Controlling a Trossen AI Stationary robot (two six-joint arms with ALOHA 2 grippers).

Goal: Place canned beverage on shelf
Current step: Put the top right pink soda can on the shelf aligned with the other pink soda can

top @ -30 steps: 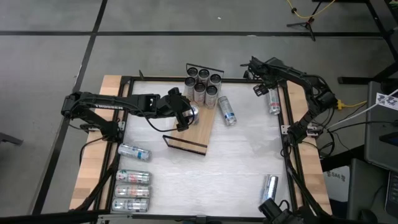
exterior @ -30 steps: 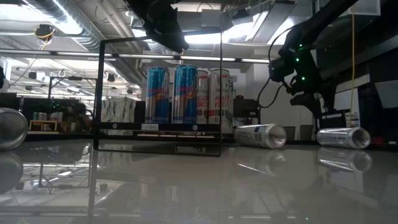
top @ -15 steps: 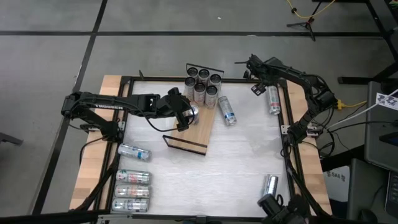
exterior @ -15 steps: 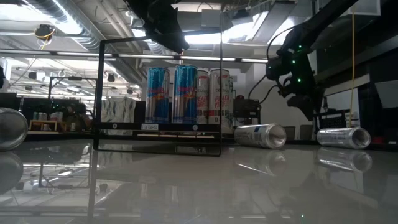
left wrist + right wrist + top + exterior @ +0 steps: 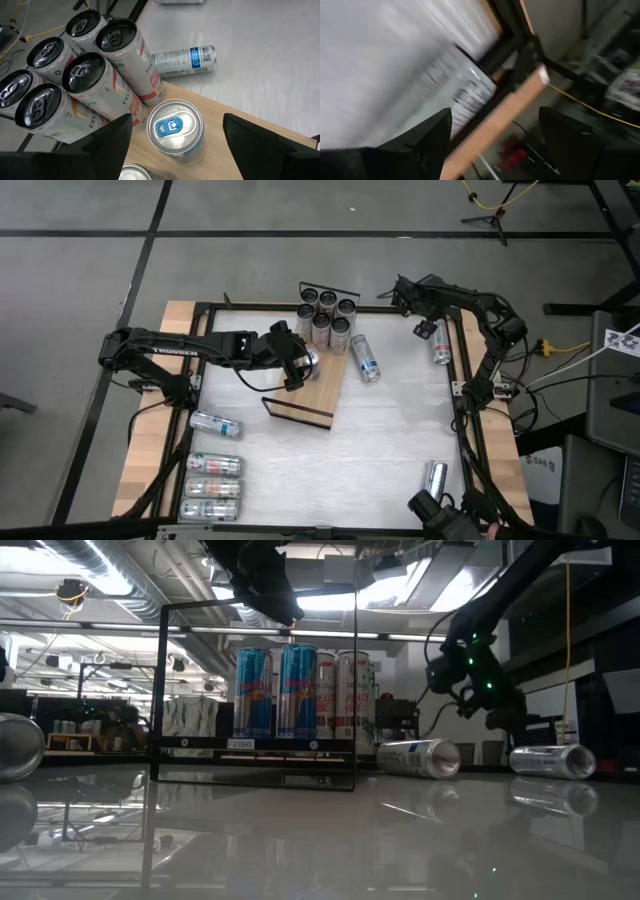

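White tabletop [image 5: 390, 450] with light wooden edges, framed by black metal bars, seen from above on a grey floor crossed by dark lines. Near the table's far edge, slightly left of centre, the shelf [image 5: 322, 385]: a long light-wood board lying at a slant, with a thin black wire rail [image 5: 296, 410] at its near end and another at its far end. At the far end of the shelf, a cluster of upright cans [image 5: 325, 316]. On the board just beside that cluster, two blue cans [image 5: 175, 131] standing upright.

Left gripper [image 5: 296, 364] poised above the shelf, directly over one of the blue cans, fingers [image 5: 107, 145] spread wide on either side of it and not touching it, holding nothing.

Right gripper [image 5: 408, 298] at the far right corner of the table, fingers apart and empty, close to a silver can [image 5: 440, 343] lying on its side by the right edge.

Elsewhere on the surface: a blue-and-silver can [image 5: 365, 357] on its side just right of the shelf; four cans [image 5: 212, 480] lying down near the left front corner; one more can [image 5: 433, 478] lying near the right front corner.

At table height, a glossy reflective top, with ceiling ducts [image 5: 90, 570], strip lights and cluttered benches in the room behind. Yellow cable [image 5: 490, 200] and a stand on the floor beyond the table.
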